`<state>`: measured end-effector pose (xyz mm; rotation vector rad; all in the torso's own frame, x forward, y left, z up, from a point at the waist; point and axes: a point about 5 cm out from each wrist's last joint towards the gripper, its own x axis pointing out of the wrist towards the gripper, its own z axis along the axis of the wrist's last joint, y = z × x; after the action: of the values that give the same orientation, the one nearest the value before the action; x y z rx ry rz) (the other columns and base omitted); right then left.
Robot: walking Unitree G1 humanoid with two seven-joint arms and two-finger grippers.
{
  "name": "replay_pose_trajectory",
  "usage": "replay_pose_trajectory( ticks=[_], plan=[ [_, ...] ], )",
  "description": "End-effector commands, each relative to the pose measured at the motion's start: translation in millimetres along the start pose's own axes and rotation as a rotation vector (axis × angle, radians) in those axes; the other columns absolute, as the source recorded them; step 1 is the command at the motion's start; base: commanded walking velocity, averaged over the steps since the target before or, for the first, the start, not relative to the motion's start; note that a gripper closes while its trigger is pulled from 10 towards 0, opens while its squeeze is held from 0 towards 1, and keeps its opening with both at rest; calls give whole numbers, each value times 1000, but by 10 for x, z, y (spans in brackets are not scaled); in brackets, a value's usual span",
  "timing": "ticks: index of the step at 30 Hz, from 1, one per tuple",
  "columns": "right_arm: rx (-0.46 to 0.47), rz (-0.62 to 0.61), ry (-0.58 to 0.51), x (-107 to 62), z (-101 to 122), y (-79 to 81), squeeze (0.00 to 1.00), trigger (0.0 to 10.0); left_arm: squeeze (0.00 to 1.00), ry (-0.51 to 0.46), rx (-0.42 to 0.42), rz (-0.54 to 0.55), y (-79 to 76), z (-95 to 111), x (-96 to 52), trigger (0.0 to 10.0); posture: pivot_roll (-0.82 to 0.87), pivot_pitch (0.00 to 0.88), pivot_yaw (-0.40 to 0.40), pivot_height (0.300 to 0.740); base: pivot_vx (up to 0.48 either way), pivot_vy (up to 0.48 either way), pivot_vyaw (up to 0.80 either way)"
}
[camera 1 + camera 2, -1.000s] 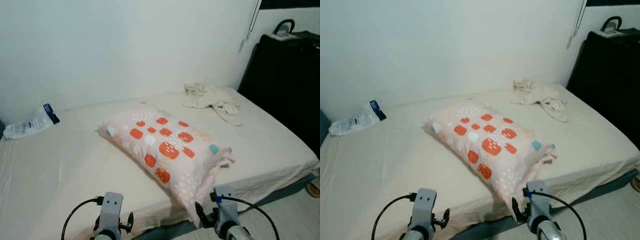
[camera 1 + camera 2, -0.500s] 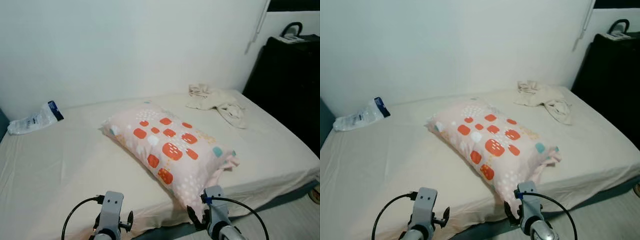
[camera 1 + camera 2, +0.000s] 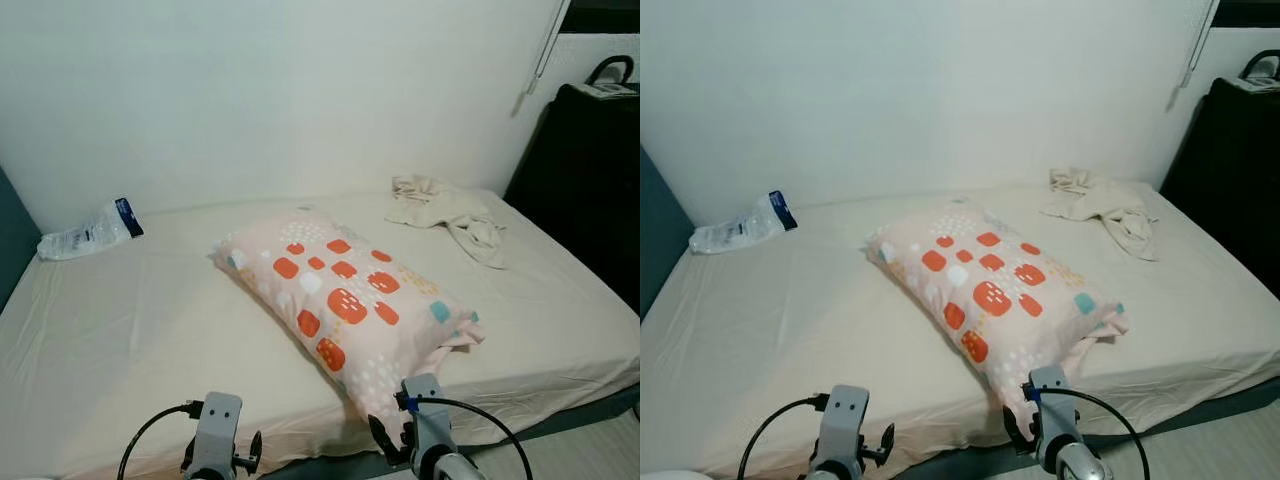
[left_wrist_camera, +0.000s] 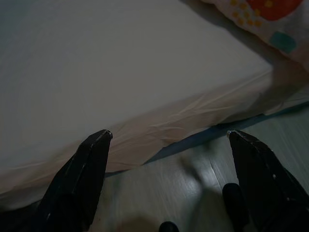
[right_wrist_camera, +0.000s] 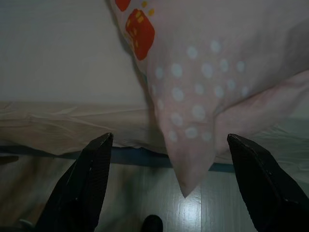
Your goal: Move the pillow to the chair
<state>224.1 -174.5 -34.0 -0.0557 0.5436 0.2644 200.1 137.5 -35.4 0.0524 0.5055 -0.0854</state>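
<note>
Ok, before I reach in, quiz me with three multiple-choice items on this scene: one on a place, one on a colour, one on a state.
1. Where does the pillow lie?
A. on the floor
B. on the bed, one corner hanging over the near edge
C. against the wall

2. What colour are the pillow's biggest patches?
A. orange-red
B. green
C. black

3. How is the right pincer?
A. shut on the pillow
B. shut on the sheet
C. open, holding nothing

Answers: 1 B, the corner droops past the mattress edge; 2 A, orange-red blocks on pale pink; 3 C, its fingers stand wide apart on either side of the hanging corner.

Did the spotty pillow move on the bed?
No. The pillow lies the same against the crumpled cloth and bed; the camera shifted.
</note>
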Motion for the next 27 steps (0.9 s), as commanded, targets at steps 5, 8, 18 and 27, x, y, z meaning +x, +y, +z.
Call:
replay_pose_trajectory(
  ticks=[5,8,18,27],
  plan=[
    [23,-12,-7,2,-12,14,0,10000,0,-13,18,-2,47,29,-2,10000,-17,0,-28,740,0,-286,0],
    [24,-12,-10,6,-7,15,0,10000,0,-15,18,0,49,37,-1,10000,-16,0,-28,740,0,0,0],
    [35,-19,-11,22,8,-2,0,10000,0,-20,18,-9,41,62,7,10000,-13,0,-27,740,0,-192,0],
    [40,-30,-8,29,13,-7,0,10000,0,-20,17,-8,54,69,16,10000,-13,0,-23,740,0,-480,0]
  ],
)
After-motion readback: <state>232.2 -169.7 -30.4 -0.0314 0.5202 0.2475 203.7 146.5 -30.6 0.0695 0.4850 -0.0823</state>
